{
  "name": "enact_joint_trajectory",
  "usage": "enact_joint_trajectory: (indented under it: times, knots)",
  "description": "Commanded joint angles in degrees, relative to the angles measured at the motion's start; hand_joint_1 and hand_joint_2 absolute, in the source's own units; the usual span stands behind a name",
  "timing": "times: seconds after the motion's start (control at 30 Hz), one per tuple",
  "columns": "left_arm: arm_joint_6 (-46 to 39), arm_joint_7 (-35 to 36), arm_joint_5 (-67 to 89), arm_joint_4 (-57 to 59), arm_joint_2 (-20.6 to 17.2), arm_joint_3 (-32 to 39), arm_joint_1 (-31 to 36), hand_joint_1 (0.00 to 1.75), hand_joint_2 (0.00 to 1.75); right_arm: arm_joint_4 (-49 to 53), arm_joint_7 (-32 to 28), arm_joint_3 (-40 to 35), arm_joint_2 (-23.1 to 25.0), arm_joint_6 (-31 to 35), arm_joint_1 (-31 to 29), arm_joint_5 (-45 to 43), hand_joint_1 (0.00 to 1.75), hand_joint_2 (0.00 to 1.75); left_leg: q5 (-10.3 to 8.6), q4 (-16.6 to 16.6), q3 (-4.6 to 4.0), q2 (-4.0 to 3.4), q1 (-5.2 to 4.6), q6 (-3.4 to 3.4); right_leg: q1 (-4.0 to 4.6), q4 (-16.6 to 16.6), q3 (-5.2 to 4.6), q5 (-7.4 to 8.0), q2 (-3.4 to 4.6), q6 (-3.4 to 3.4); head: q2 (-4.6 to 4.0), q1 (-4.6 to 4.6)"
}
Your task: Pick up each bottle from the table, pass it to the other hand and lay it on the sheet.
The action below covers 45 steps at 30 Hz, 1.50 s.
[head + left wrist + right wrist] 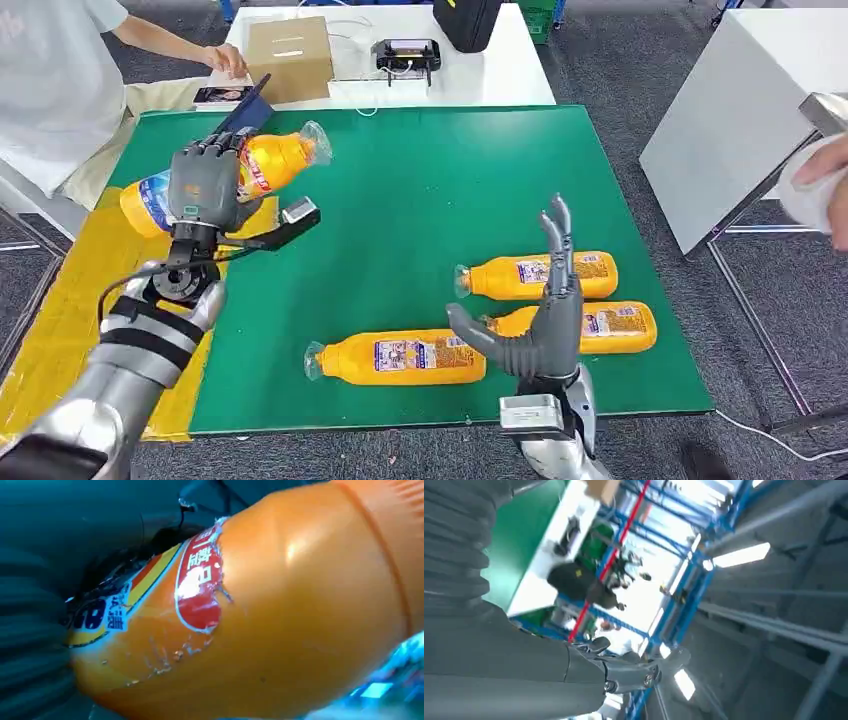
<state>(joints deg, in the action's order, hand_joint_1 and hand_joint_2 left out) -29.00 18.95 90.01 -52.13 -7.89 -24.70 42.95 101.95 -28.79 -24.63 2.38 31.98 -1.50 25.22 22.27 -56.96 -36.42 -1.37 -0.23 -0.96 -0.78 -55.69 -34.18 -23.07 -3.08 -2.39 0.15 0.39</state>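
- Over the left edge of the green mat (420,190), my left hand (205,185) grips an orange bottle (262,164) around its middle, held lying flat in the air, cap end toward the mat's far edge, base end out over the yellow sheet (60,320).
- From my left wrist view I see the bottle's orange body (280,610) close up, with its red and yellow label torn and scuffed.
- At the mat's near edge, my right hand (545,320) stands upright with the fingers (558,240) straight and spread, thumb out to the side, holding nothing.
- From my right wrist view the same hand (624,672) points at the ceiling beams, fingers extended and empty.
- Three more orange bottles lie flat on the near right part of the mat: one (400,357) by the near edge, just left of my right hand; one (540,275) farther in; one (600,327) nearest the right edge, partly behind the hand.
- Beyond the mat's far edge, a white table (480,75) carries a cardboard box (288,55) and a black controller (408,55).
- A person (60,80) sits at the far left corner, one hand by the box.
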Motion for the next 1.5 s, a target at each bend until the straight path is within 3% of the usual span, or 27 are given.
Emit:
enact_joint_trajectory:
  times: [0.03, 0.1, 0.27, 0.47, 0.5, 0.7, 0.73, 0.9, 1.1, 1.23, 1.3, 1.43, 1.5]
  knots:
    - [5.82, -4.5, -0.96, 33.98, -8.4, -7.76, 8.32, 1.75, 1.75, 3.24, -0.39, 5.01, -5.04, -0.22, 1.25, 0.09, 0.0, 1.75, 0.28, 0.11, 0.68, -0.3, 0.08, 0.15, 0.01, 0.11, 0.56, -0.15, 0.74, 0.16, 0.0, -0.11]
    - [6.2, -4.53, -1.45, 34.91, -8.04, -6.34, 5.79, 1.75, 1.75, 2.51, -0.08, 4.51, -5.53, -0.77, 1.19, 0.78, 0.0, 1.75, 0.34, 0.19, 0.82, -0.55, 0.02, 0.16, -0.04, 0.14, 0.54, -0.12, 0.92, 0.13, 0.0, -0.07]
    - [7.84, -3.07, -3.03, 36.15, -6.4, -3.34, 0.39, 1.75, 1.75, 1.38, 1.08, 3.33, -6.42, -1.7, 0.33, 2.41, 0.0, 1.75, 0.3, 0.08, 0.53, -0.33, 0.05, 0.19, -0.01, 0.07, 0.32, -0.16, 0.65, 0.07, 0.0, -0.09]
    - [10.3, -3.05, -7.24, 36.63, -5.01, 2.29, -1.88, 1.75, 1.75, 0.71, 2.69, 2.42, -6.69, -2.38, -0.51, 3.4, 0.0, 1.75, 0.32, 0.02, 0.41, -0.23, 0.06, 0.2, -0.01, 0.02, 0.28, -0.18, 0.64, 0.11, 0.0, -0.07]
    - [10.84, -4.54, -9.65, 36.56, -4.47, 4.87, -2.44, 0.51, 1.75, 0.18, 3.0, 2.11, -6.71, -2.59, -0.88, 3.63, 0.0, 1.75, 0.23, 0.08, 0.3, -0.22, 0.01, 0.18, -0.04, 0.04, 0.16, -0.12, 0.52, 0.08, 0.0, -0.04]
    - [10.24, -5.59, -10.88, 36.37, -3.9, 6.49, -3.04, 0.51, 1.75, -0.36, 3.31, 1.87, -6.56, -2.57, -1.23, 3.87, 0.0, 1.75, 0.21, 0.12, 0.43, -0.1, -0.04, 0.2, -0.08, 0.03, 0.29, -0.1, 0.45, 0.08, 0.0, -0.09]
    - [9.88, -6.57, -11.91, 36.16, -3.62, 7.76, -3.23, 0.0, 1.75, -0.64, 3.63, 1.68, -6.69, -2.81, -1.43, 4.03, 0.0, 1.75, 0.28, 0.13, 0.64, -0.08, 0.04, 0.26, -0.02, 0.08, 0.51, -0.14, 0.61, 0.15, 0.0, -0.09]
    - [3.57, -20.51, -25.61, 33.59, 0.57, 21.39, -3.87, 0.0, 1.75, -3.83, 7.53, 1.65, -6.9, -3.81, -4.04, 7.18, 0.0, 1.75, 0.26, 0.14, 0.75, -0.09, 0.04, 0.21, -0.03, 0.11, 0.64, -0.11, 0.56, 0.11, 0.0, -0.11]
    - [5.89, -38.17, -46.11, 20.44, 6.47, 31.59, -5.72, 0.0, 1.75, -10.57, 17.31, 2.6, -8.53, -8.27, -10.63, 18.86, 0.0, 1.75, 0.13, -0.01, 0.51, 0.4, 0.1, 0.12, 0.0, 0.05, 0.51, -0.13, 0.07, 0.08, 0.0, -0.07]
    - [8.83, -37.68, -51.36, 11.18, 7.43, 29.86, -9.43, 0.0, 1.75, -12.5, 19.02, 3.23, -8.75, -10.14, -12.98, 20.7, 0.0, 1.75, 0.14, -0.05, 0.44, 0.27, 0.01, 0.06, -0.08, 0.02, 0.44, -0.04, 0.18, 0.03, 0.0, -0.07]
    - [8.54, -40.89, -56.02, 3.68, 8.12, 28.54, -12.52, 0.0, 1.75, -14.61, 23.01, 3.02, -9.86, -12.84, -15.39, 24.64, 0.0, 1.75, 0.15, -0.03, 0.48, 0.25, -0.02, 0.07, -0.11, 0.01, 0.46, -0.06, 0.21, 0.05, 0.0, -0.04]
    - [7.5, -38.93, -60.03, -11.0, 8.31, 25.18, -18.9, 0.0, 1.75, -20.46, 25.74, 3.24, -11.52, -17.48, -20.11, 27.83, 0.0, 1.75, 0.16, -0.04, 0.43, 0.13, -0.04, 0.07, -0.12, 0.0, 0.35, -0.02, 0.28, 0.02, 0.0, -0.11]
    - [-0.42, -40.8, -54.74, -19.57, 8.46, 22.89, -23.26, 0.0, 1.75, -25.35, 30.41, 1.07, -14.8, -22.27, -23.76, 35.91, 0.0, 1.75, 0.18, -0.06, 0.43, 0.14, -0.04, 0.06, -0.12, -0.01, 0.37, -0.04, 0.3, 0.01, 0.0, -0.11]
